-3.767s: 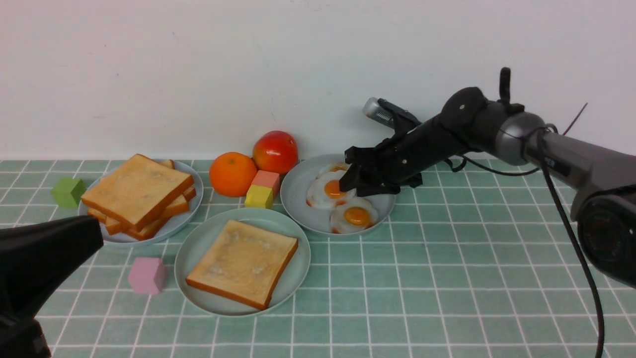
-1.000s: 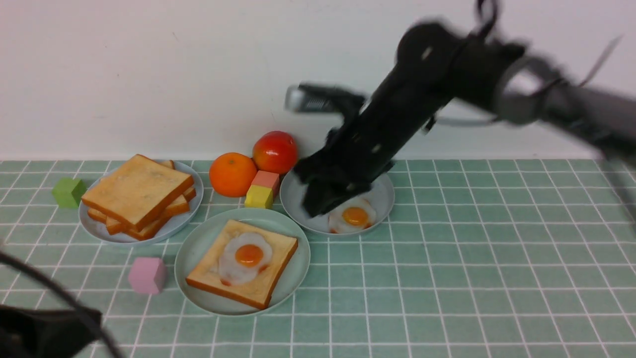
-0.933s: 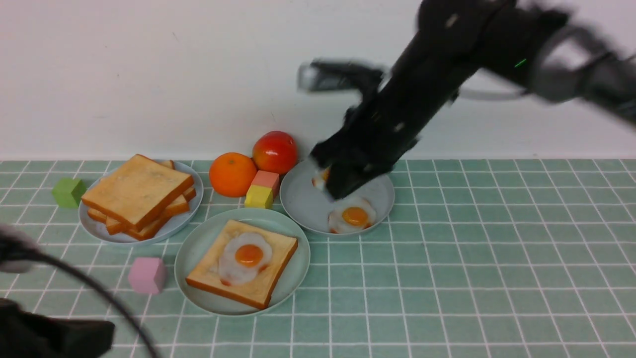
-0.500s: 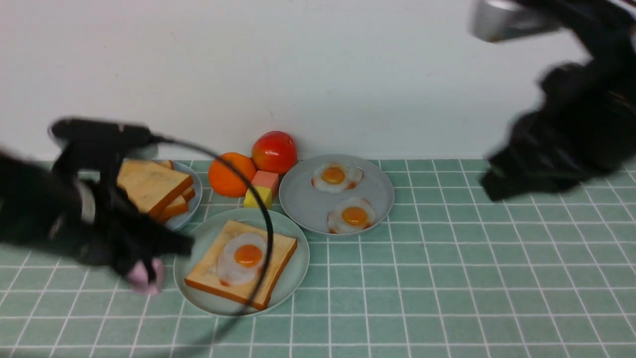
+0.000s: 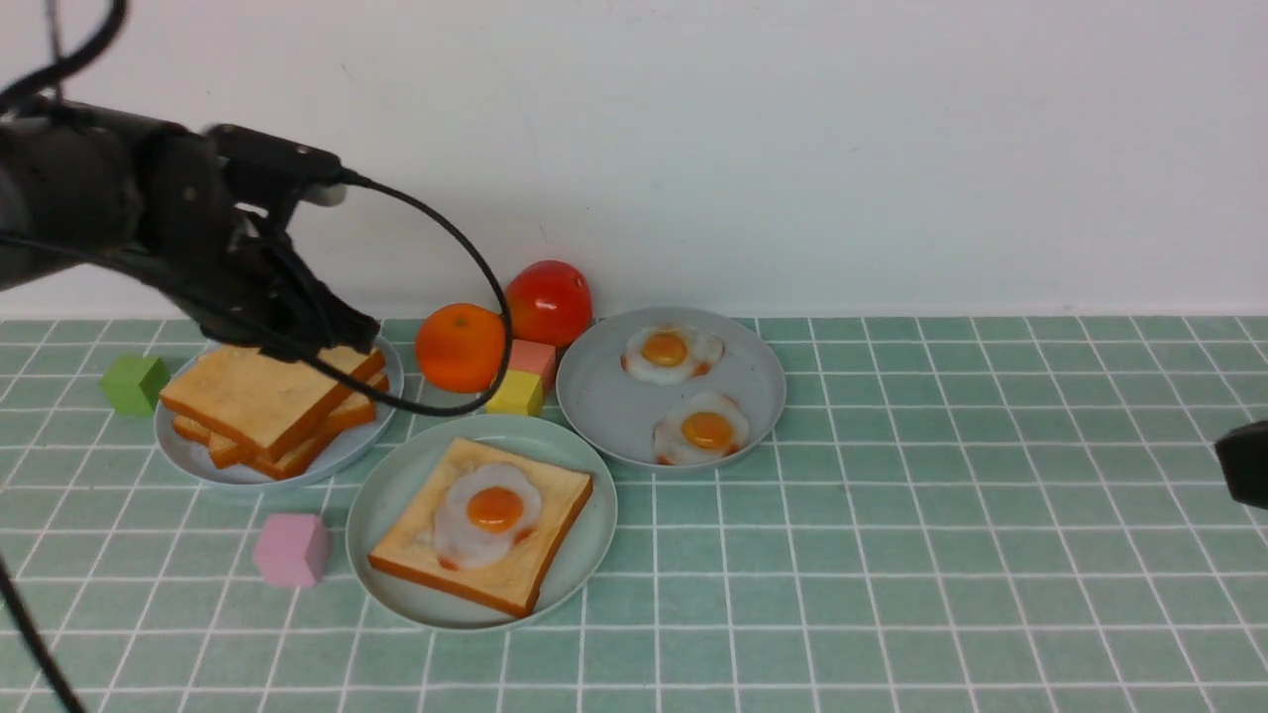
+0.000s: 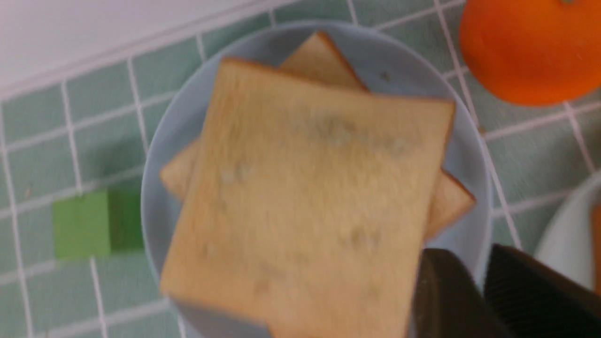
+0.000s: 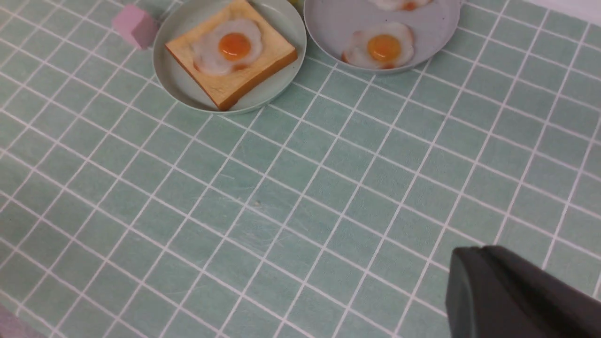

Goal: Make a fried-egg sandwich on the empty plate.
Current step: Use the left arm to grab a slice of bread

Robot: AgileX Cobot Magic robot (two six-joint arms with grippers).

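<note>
The pale mint-green plate [image 5: 391, 515] sits front centre and holds one toast slice [image 5: 540, 540] with a fried egg [image 5: 490, 513] on top; it also shows in the right wrist view [image 7: 178, 80]. A stack of toast slices [image 5: 258, 391] lies on the pale grey-blue plate [image 5: 342, 451] at the left. My left gripper [image 5: 332, 332] hovers over the stack's right edge. In the left wrist view [image 6: 476, 277] its jaws stand slightly apart and empty, beside the top slice [image 6: 300, 188]. My right gripper [image 7: 469, 253] is shut and empty, high at the far right [image 5: 1246, 460].
The grey plate [image 5: 604, 396] holds two more fried eggs [image 5: 672, 353] [image 5: 705, 429]. An orange [image 5: 461, 347], a red fruit [image 5: 548, 302], a pink block [image 5: 533, 356] and a yellow block [image 5: 515, 393] sit between the plates. A green cube [image 5: 134, 383] and a pink cube [image 5: 289, 548] lie left.
One egg went from the grey plate onto the toast on the mint plate. My right arm let go and swung away to the far right. My left arm came down over the toast stack.
</note>
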